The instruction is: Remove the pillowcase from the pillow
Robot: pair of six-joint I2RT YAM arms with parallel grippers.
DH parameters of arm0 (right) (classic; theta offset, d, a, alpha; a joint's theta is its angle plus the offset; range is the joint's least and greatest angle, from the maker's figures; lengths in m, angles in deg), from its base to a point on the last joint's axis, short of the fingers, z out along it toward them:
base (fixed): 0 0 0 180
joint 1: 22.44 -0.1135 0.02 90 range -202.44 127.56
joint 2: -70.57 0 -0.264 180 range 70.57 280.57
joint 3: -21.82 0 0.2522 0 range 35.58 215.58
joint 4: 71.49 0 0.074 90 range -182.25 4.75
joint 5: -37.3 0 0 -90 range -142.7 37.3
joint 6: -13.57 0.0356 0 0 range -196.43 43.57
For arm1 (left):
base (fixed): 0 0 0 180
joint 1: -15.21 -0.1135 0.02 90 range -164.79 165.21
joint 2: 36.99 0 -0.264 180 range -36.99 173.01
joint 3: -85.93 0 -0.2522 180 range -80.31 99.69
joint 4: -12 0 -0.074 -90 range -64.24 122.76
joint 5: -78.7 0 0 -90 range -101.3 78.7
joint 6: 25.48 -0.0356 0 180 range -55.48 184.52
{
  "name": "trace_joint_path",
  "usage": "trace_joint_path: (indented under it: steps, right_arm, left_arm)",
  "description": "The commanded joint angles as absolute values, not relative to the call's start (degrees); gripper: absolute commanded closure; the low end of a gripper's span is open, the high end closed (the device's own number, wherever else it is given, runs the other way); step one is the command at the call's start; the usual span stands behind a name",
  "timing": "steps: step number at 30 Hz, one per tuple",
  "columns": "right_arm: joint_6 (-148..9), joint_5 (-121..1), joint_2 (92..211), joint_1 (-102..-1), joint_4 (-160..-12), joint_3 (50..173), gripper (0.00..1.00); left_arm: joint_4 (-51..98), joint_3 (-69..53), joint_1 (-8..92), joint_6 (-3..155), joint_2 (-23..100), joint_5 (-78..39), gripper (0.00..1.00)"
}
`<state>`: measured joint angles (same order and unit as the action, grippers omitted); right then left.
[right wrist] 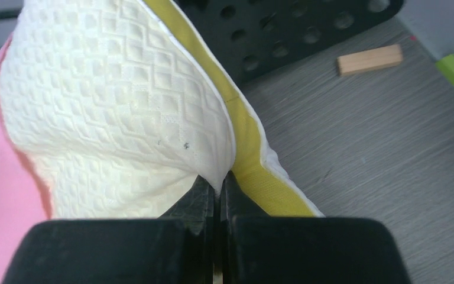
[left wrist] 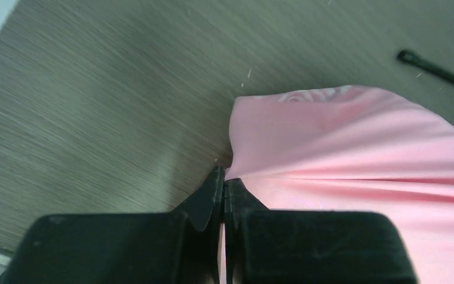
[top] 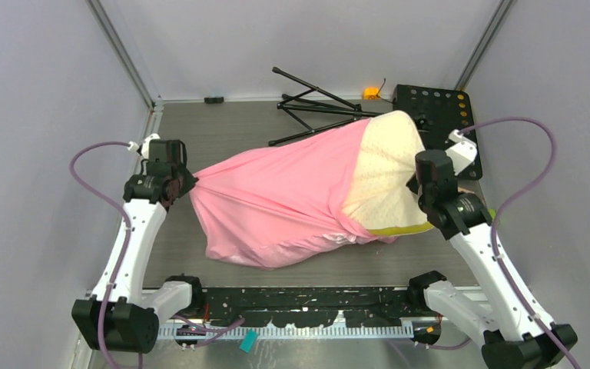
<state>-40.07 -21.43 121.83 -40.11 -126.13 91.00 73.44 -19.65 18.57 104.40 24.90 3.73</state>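
Starting closest to me: my left pincer (left wrist: 223,183) is clenched on a pinch of the pillowcase (top: 276,200), right at its closed left end, and the pink fabric runs off it in taut folds. My right pincer (right wrist: 217,183) is clamped shut on the pillow (top: 384,173), biting the quilted cream cover right where it meets the yellow edge band (right wrist: 248,136).

Between the two, the whole bundle hangs above the middle of the counter (top: 223,131). The right end of the pillow pokes out of the sack's open mouth and the rest is inside the pink. The near bottom edge of the case looks loose and baggy.

So I'd call this the mid-pull stage, roughly a third done. Next I think I need to open both pincers and let the bundle drop onto the counter. The thin fabric could slip out of my grip, so a steady pull later seems smarter than a yank.

Further back, a black perforated plate (top: 438,108) sits just behind the pillow and a folded black stand (top: 315,104) lies by the far wall.
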Motion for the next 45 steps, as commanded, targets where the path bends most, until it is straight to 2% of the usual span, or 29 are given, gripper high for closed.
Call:
trace_joint_path:
  steps: [1,6,9,12,14,15,16,17,18,19,20,21,23,24,25,33,39,45]
  right_arm:
    - [-36.7,3.2,116.5,-38.8,-125.7,94.4,1.0]
    - [-36.4,6.7,115.1,-38.7,-126.6,95.4,1.0]
    - [-37.2,4.7,115.3,-38.7,-126.3,95.8,1.0]
    - [-40.8,-7.2,116.4,-38.8,-122.7,94.5,1.0]
    - [-41.2,-15.4,117.8,-38.7,-121.4,93.6,1.0]
    - [-41.8,-19.6,118.6,-38.7,-120.5,93.3,0.98]
    - [-42.2,-23.4,119.6,-38.8,-119.9,93.1,0.88]
    - [-42.3,-26.5,120.6,-38.7,-119.7,93.2,0.69]
    - [-42.4,-28.9,121.6,-38.7,-120.0,93.4,0.45]
    - [-43.1,-30.9,122.4,-38.7,-120.2,93.8,0.29]
    - [-43.8,-32.7,123.2,-38.8,-120.9,94.2,0.2]
    - [-44.4,-33.9,123.9,-38.7,-121.5,94.7,0.16]
    - [-45.1,-35.1,124.9,-38.7,-122.9,95.5,0.14]
    - [-45.1,-35.1,125.1,-38.8,-123.7,95.7,0.14]
    - [-44.8,-35.0,125.1,-38.8,-124.6,95.8,0.13]
    - [-37.5,-31.6,122.2,-38.7,-134.9,92.3,0.11]
    - [-29.8,-32.5,116.4,-38.7,-138.1,84.9,0.1]
    - [-19.3,-31.9,108.4,-38.7,-139.1,77.3,0.1]
  left_arm:
    - [72.9,-14.6,15.7,103.8,20.2,18.0,1.0]
    - [75.1,-13.6,10.2,106.9,22.1,16.2,1.0]
    - [75.3,-14.3,8.1,108.8,21.8,16.3,1.0]
    - [69.4,-17.4,8.1,107.2,20.3,9.6,1.0]
    - [62.5,-20.6,8.1,104.9,20.3,-0.9,0.99]
    - [60.6,-21.5,8.1,104.6,21.1,-6.4,0.94]
    - [60.1,-21.7,8.1,104.7,22.4,-11.9,0.85]
    - [60.1,-21.4,8.2,104.7,23.9,-15.6,0.69]
    - [61.1,-20.5,8.6,104.3,26.0,-17.9,0.55]
    - [62.4,-19.8,9.3,104.0,27.3,-18.7,0.45]
    - [64.3,-18.4,10.5,102.7,28.4,-18.9,0.36]
    - [66.2,-17.3,12.2,101.6,29.1,-18.2,0.31]
    - [68.7,-15.7,18.2,99.6,29.3,-15.8,0.23]
    - [69.4,-15.4,21.0,99.3,29.1,-14.3,0.15]
    - [69.8,-15.2,23.3,99.3,28.8,-13.0,0.13]
    - [70.8,-21.4,37.9,105.6,24.2,-11.8,0.11]
    - [70.8,-29.1,42.6,109.8,23.2,-15.2,0.11]
    - [70.3,-34.9,46.0,115.1,20.5,-13.3,0.09]
